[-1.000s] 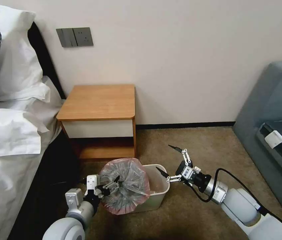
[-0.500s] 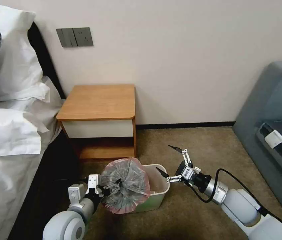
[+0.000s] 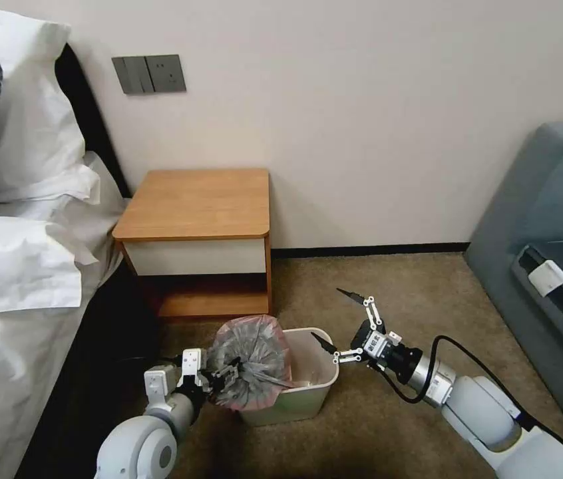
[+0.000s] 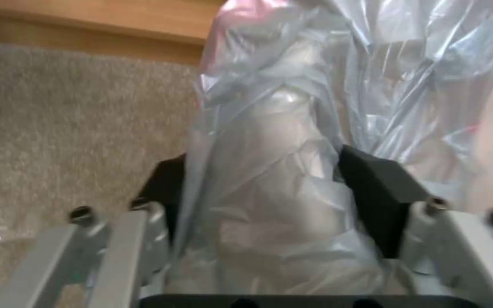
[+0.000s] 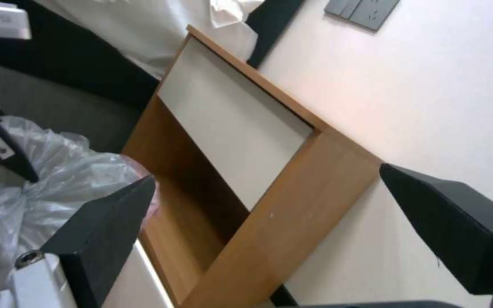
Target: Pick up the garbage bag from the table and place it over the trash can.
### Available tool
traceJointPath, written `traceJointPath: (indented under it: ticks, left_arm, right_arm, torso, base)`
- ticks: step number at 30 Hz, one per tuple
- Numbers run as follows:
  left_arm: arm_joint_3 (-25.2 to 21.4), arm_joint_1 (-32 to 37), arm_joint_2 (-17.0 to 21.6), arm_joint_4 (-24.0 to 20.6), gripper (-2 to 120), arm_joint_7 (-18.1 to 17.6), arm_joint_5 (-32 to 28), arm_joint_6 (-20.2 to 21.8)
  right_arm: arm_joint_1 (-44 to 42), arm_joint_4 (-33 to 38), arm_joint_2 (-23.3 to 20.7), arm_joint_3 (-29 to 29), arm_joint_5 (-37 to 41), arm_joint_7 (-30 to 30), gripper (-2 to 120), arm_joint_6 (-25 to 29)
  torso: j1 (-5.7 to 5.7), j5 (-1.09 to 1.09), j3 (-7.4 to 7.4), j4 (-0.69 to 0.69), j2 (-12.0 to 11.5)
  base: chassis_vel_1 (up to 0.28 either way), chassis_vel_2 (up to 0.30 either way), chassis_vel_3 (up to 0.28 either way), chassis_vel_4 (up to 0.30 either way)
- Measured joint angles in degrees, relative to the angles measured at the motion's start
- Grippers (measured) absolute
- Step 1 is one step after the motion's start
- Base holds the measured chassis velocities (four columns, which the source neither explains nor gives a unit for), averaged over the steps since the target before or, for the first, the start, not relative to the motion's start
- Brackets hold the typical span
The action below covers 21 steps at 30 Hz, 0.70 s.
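Head view: the trash can (image 3: 308, 392) stands on the carpet (image 3: 388, 279) in front of the surface (image 3: 195, 203), a small wooden nightstand set between the bed (image 3: 22, 266) and the wall. The garbage bag (image 3: 251, 362) is off the surface; it hangs bunched over the left part of the trash can's rim, ballooned into a rounded grey mass with a pink edge. The right part of the can's opening is uncovered and its pale interior is visible. The left end effector (image 3: 225, 378) is low at the left side of the can, clenched on the bag's gathered plastic. The right end effector (image 3: 341, 326) sits just beside the can's right rim, fingers spread wide, holding nothing; one finger tip is close to the rim, contact not determinable.

Left wrist view: confirms the grasp in detail. The garbage bag (image 4: 292, 162) runs as a crumpled column between the two dark pads (image 4: 378, 196), which press it from both sides. Carpet and a strip of the nightstand's wooden base lie behind it.

Right wrist view: the right end effector (image 5: 269, 222) is released, its dark fingers (image 5: 458, 226) well apart with only open space between them. Beyond are the surface's white drawer front (image 5: 235, 128) and its lower shelf, plus part of the garbage bag (image 5: 47, 184).
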Motion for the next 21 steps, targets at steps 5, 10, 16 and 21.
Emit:
traceJointPath:
  ticks: [5, 10, 16, 21]
  left_arm:
    - [0.5, 0.1, -0.2, 0.1, 35, 0.0, 0.1, 0.3]
    - [0.5, -0.1, -0.2, 0.1, 21, -0.3, 0.5, 0.4]
    - [0.3, -0.1, -0.2, -0.2, 8, -0.2, 1.4, 0.4]
    - [0.2, 0.1, -0.4, -0.5, 8, 0.0, 2.8, 0.4]
  right_arm:
    - [0.2, 0.2, -0.3, 0.0, 0.3, 0.0, 100, -0.2]
    - [0.2, 0.3, -0.5, 0.0, 0.4, 0.1, 100, -0.3]
    - [0.5, 0.3, -0.5, -0.1, 0.4, 0.1, 100, -0.5]
    - [0.7, 0.3, -0.4, -0.4, 0.4, 0.3, 100, -0.7]
  torso:
    - [0.00, 0.00, 0.00, 0.00, 0.0]
    - [0.00, 0.00, 0.00, 0.00, 0.0]
    - [0.00, 0.00, 0.00, -0.01, 0.0]
    - [0.00, 0.00, 0.00, 0.00, 0.0]
  base:
    - [0.000, 0.000, 0.000, 0.000]
    - [0.000, 0.000, 0.000, 0.000]
    - [0.000, 0.000, 0.000, 0.000]
    - [0.000, 0.000, 0.000, 0.000]
